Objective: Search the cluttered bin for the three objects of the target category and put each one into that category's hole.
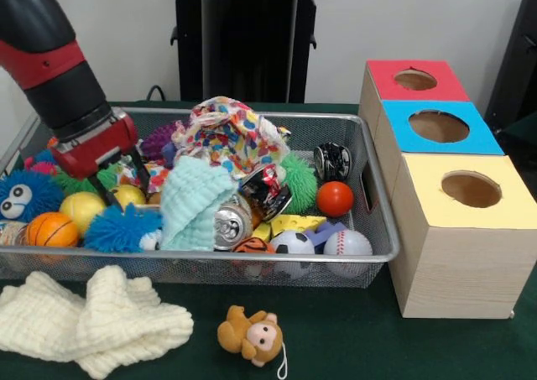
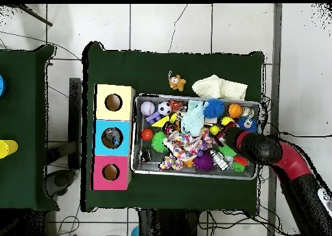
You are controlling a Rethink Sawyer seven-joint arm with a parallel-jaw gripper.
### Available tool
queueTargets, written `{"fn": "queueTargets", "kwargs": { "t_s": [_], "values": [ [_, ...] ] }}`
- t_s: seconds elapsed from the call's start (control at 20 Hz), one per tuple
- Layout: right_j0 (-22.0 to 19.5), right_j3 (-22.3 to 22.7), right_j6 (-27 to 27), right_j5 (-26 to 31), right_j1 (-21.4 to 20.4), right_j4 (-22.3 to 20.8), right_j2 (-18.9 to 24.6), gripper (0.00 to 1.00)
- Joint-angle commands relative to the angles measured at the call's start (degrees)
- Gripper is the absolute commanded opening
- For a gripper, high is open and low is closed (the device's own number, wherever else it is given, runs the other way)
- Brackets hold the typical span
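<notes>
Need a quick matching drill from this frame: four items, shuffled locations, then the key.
Items:
1. monkey plush
2. red ball
3. cream cloth
4. basketball

Places (front view):
A. in the bin, right end
B. on the table, in front of the bin's left end
C. in the bin, left end
D. on the table, in front of the bin's middle

Pairs: 1-D, 2-A, 3-B, 4-C

The scene was viewed close and low from the desk's near edge, facing the bin. It was also viewed from high overhead, straight down. Bin and hole boxes were shared by both.
</notes>
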Motion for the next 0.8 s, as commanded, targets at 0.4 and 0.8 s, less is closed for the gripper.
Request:
{"fn": "queueTargets", "kwargs": {
  "t_s": [0.4,0.8],
  "values": [
    [9.18,9.28,10.67,-16.92,5.85,-2.96,-6.36,1.00],
    [15.90,10.54,14.20,-18.44,-0.50,-2.30,-12.78,1.00]
  ]
}}
